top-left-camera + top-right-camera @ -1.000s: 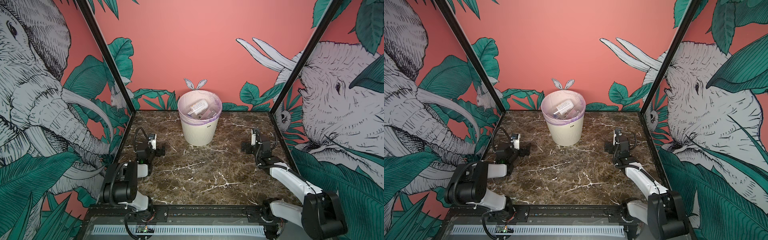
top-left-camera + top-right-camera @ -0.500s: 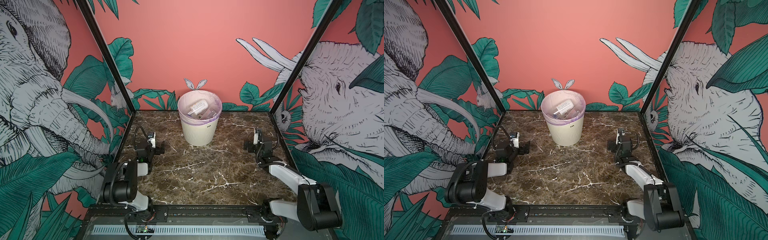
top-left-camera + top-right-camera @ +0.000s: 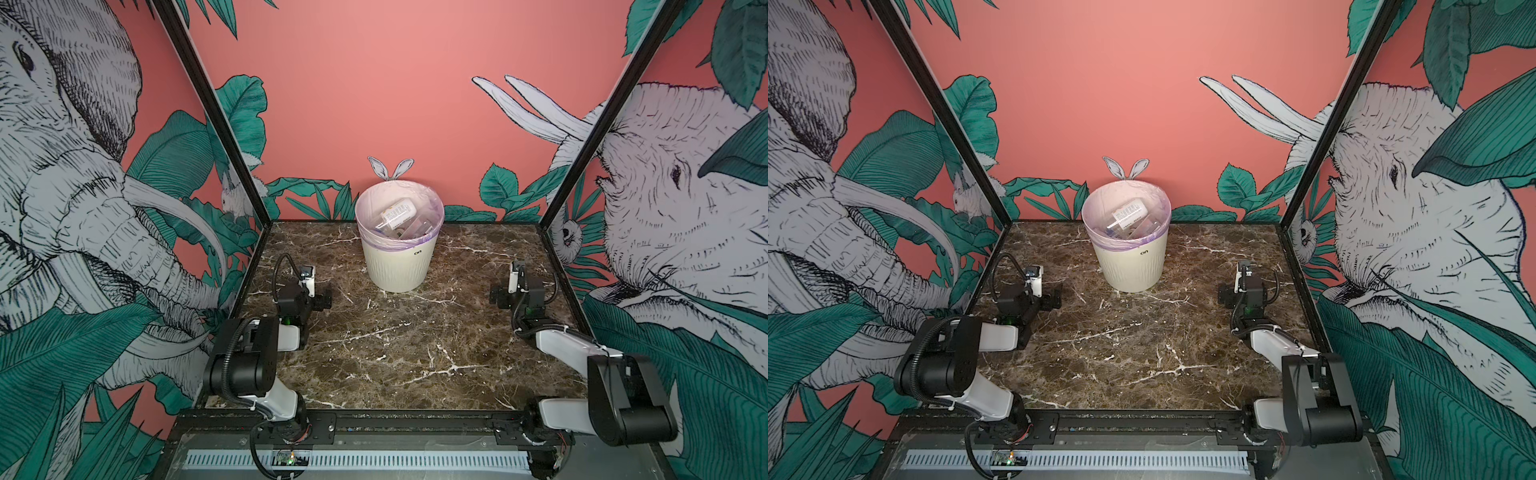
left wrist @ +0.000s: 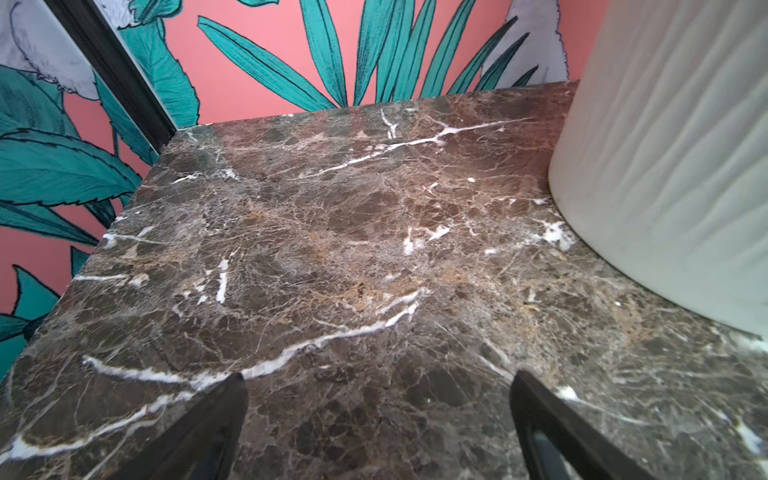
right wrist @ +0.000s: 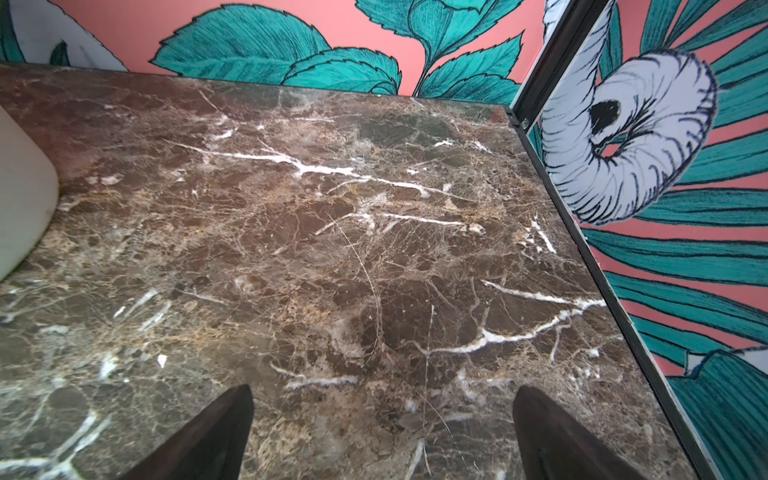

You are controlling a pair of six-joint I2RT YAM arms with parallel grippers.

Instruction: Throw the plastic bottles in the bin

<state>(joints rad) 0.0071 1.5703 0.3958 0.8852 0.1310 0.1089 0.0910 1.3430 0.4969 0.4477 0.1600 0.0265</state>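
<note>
Three mural walls (coral, elephants, green leaves) box in the back, left and right. Two black frame posts run up the back corners.

One brown marble table. No loose items visible on it in either top view.

One cream ribbed bin stands upright at back centre, near the back wall and between the two arms. One pale pink bag lines it, folded over the rim. The left wrist view shows the bin wall close beside that arm. The right wrist view catches only its edge.

Two arms, one per side, both low over the table and apart from the bin. Nothing sits between either one and the bin.

Left gripper: fingers spread wide, only bare marble between them. Right gripper: same, spread wide and empty.

Plastic bottles are inside the bin. One white-labelled bottle lies tilted on top. Clear ones sit under it, overlapping, so I can't count them.
</note>
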